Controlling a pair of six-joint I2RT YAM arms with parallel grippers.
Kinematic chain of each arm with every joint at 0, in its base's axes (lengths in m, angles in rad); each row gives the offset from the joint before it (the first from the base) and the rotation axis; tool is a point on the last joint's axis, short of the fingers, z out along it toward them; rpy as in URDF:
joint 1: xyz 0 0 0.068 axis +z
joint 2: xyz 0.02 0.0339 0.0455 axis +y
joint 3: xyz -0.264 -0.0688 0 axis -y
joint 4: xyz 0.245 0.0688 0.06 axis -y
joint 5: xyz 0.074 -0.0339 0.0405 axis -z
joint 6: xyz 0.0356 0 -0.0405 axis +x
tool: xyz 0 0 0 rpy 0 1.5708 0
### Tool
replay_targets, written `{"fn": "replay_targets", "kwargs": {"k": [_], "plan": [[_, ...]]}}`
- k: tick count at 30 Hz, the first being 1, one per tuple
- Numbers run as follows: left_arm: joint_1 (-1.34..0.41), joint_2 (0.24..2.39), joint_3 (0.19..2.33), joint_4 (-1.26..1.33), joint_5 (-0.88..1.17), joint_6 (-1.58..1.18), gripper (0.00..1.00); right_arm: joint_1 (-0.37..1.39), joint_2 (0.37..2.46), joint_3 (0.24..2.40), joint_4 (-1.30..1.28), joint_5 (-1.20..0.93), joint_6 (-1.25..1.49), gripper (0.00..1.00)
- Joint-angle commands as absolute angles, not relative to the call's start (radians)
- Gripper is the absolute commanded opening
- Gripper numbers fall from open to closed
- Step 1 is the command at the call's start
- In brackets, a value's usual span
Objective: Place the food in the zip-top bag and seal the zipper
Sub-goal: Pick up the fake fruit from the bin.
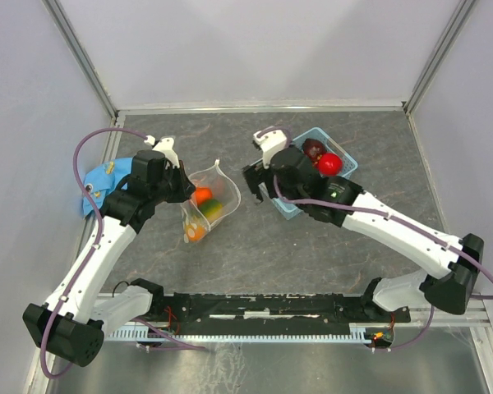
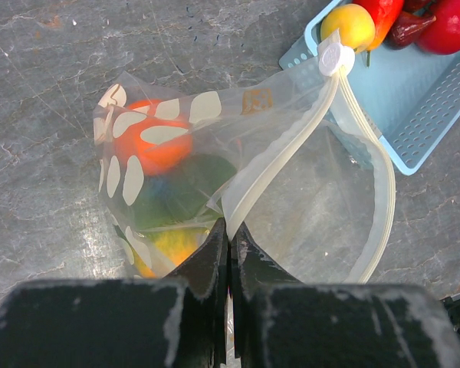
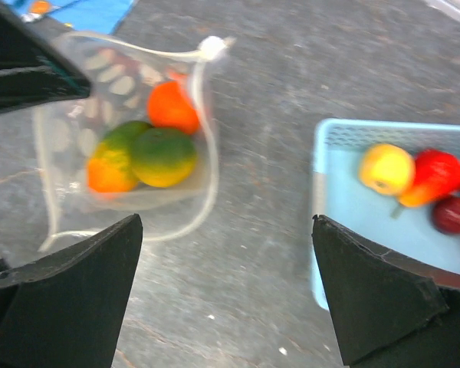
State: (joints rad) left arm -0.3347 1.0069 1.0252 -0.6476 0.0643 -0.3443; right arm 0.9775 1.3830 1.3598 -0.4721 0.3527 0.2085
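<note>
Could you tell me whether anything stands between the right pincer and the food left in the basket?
Nothing visible does. The open right pincer hangs over the table beside the basket, and the yellow fruit and red piece lie uncovered inside; only the basket's low wall comes between.

Your worktop (image 1: 312, 254) is a dark grey, stone-mottled slab, and three things lie directly on it. The clear zip-top bag (image 1: 218, 185) rests left of centre with its mouth gaping toward the blue basket (image 2: 422, 100), which sits right of centre; a strip of bare surface keeps the two apart. At the far left edge you'll see a blue patterned cloth (image 1: 107, 174), partly hidden behind the left arm.
</note>
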Motion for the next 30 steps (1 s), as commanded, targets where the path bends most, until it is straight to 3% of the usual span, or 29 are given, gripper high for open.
{"fn": "replay_targets", "kwargs": {"k": [1, 12, 30], "plan": [[-0.328, 0.999, 1.028, -0.598, 0.081, -0.304, 0.03, 0.897, 1.323, 1.326, -0.577, 0.487, 0.181, 1.00], [-0.328, 1.000, 1.028, -0.598, 0.080, -0.303, 0.03, 0.640, 1.346, 1.224, -0.545, 0.489, 0.172, 1.00], [-0.329, 0.999, 1.028, -0.599, 0.085, -0.302, 0.03, 0.360, 1.653, 1.271, -0.377, 0.382, 0.201, 0.96]]}}
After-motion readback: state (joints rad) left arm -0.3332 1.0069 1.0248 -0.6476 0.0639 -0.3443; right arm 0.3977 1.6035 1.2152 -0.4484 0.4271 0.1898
